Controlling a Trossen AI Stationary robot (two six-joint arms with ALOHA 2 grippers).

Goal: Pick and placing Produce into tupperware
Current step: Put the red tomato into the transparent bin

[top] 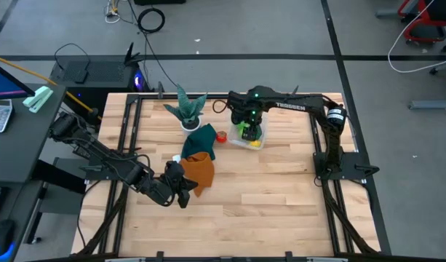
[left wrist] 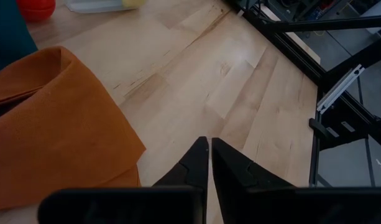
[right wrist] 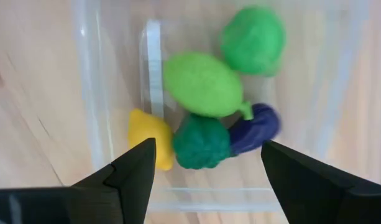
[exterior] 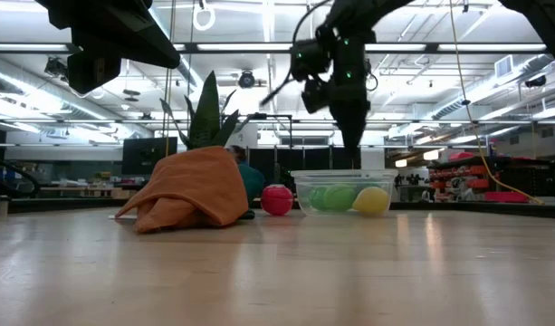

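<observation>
The right gripper [right wrist: 206, 165] hangs with jaws spread empty directly above the tupperware [right wrist: 91, 93] holding five produce pieces, so fetching the red piece [top: 221, 135] beside it likely comes next, while the left gripper [left wrist: 209, 155] waits with jaws closed.

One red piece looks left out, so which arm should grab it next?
Right, probably. The right gripper hangs open over the tupperware, beside the red produce; the left gripper is shut, beside the orange cloth.
</observation>
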